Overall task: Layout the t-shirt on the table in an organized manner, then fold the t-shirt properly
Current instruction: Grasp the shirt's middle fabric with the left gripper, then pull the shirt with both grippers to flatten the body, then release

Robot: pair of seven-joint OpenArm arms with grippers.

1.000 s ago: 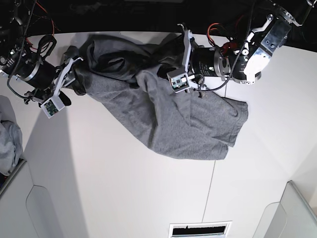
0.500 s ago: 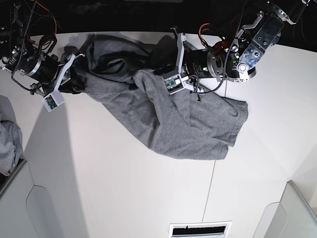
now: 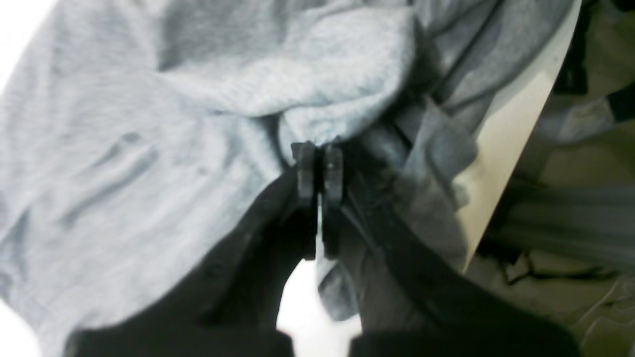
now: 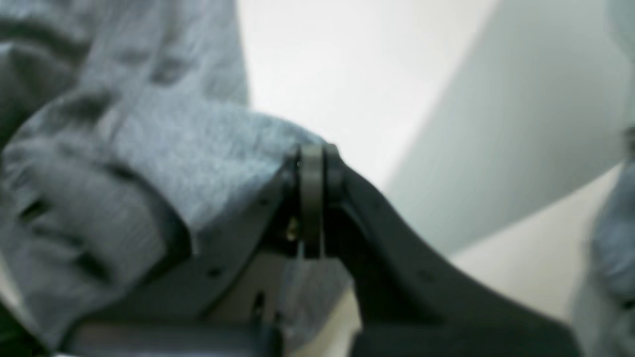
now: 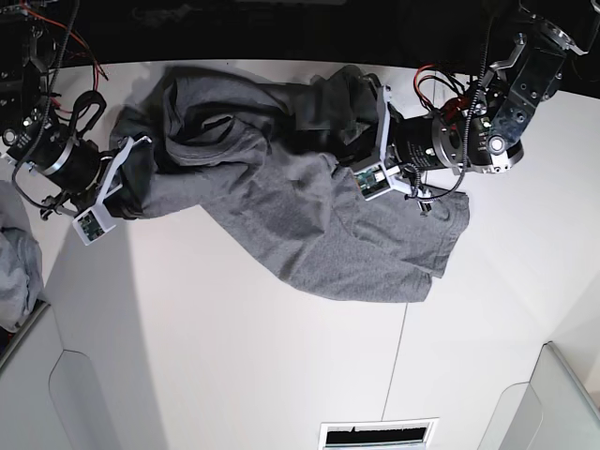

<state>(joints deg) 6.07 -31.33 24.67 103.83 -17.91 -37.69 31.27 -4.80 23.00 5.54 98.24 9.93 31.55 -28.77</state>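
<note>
The dark-grey t-shirt [image 5: 309, 225] lies crumpled across the far part of the white table [image 5: 234, 356], bunched at the back and spread flatter toward the front right. My left gripper [image 5: 349, 148] is buried in folds near the shirt's upper middle. In the left wrist view its fingertips [image 3: 320, 158] are shut on a fold of the t-shirt [image 3: 149, 124]. My right gripper [image 5: 136, 178] holds the shirt's left end. In the right wrist view it [image 4: 312, 158] is shut, with the t-shirt [image 4: 149, 139] draped over its left finger.
Light grey bins stand at the front left [image 5: 56, 394] and front right [image 5: 562, 403]. A paler grey cloth bundle [image 5: 14, 272] lies at the left edge. A thin seam line [image 5: 398, 366] crosses the tabletop. A white slotted plate [image 5: 380, 434] sits at the front edge.
Both grippers have shut on the cloth. The left arm has drawn its fold rightward, the right arm has pulled the left end outward and forward, and the shirt is stretched wider between them.
</note>
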